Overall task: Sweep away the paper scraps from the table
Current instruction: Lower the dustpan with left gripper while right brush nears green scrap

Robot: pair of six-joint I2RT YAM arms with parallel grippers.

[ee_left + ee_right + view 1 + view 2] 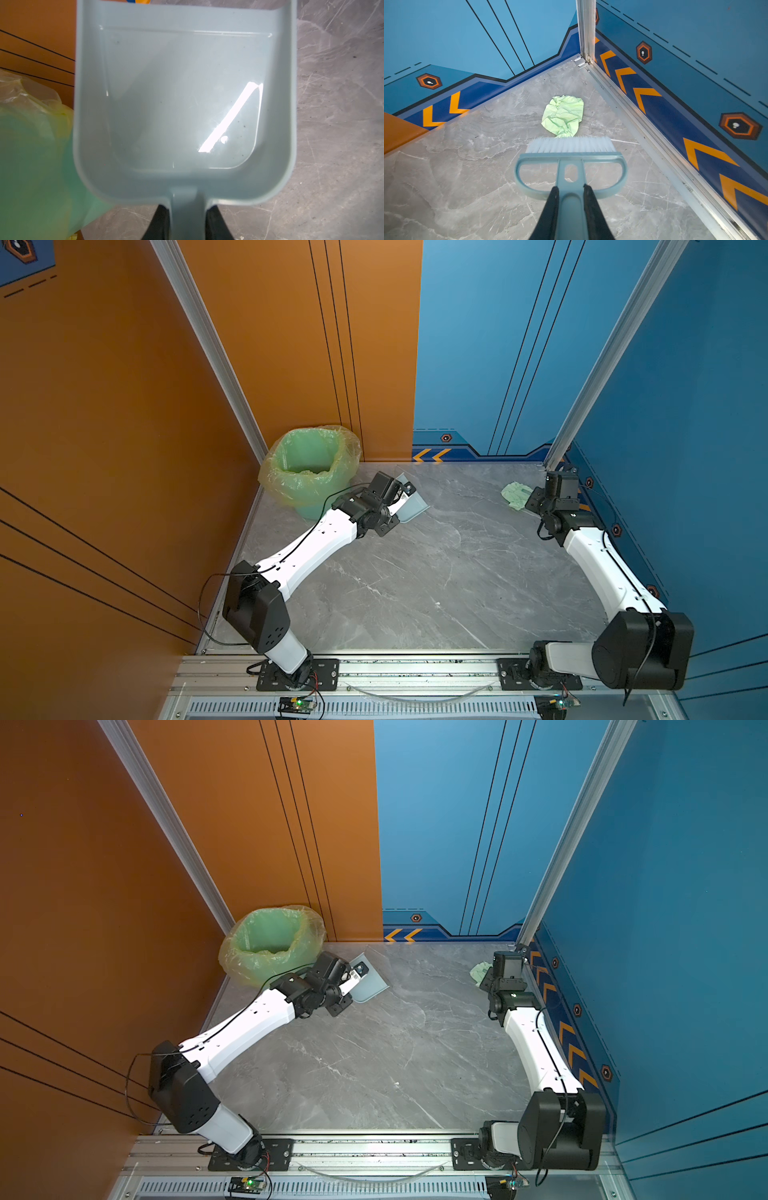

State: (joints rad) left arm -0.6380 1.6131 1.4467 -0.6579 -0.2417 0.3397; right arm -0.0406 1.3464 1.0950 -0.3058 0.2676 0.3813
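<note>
The right gripper (571, 187) clamps the brush (571, 146) handle, bristles at the edge of the one visible green paper scrap (563, 116), just ahead near the bench (467, 166) corner. The left gripper (186, 206) holds the empty dustpan (182, 104) beside the bin liner (309, 464), probably awaiting the sweep.

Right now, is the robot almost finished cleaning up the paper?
Nearly! The table looks almost bare: only one green paper scrap shows, near the far right corner. The right gripper holds the brush right next to it; the left gripper holds an empty dustpan beside the bin. Left: sweep it in, tip it out.
</note>
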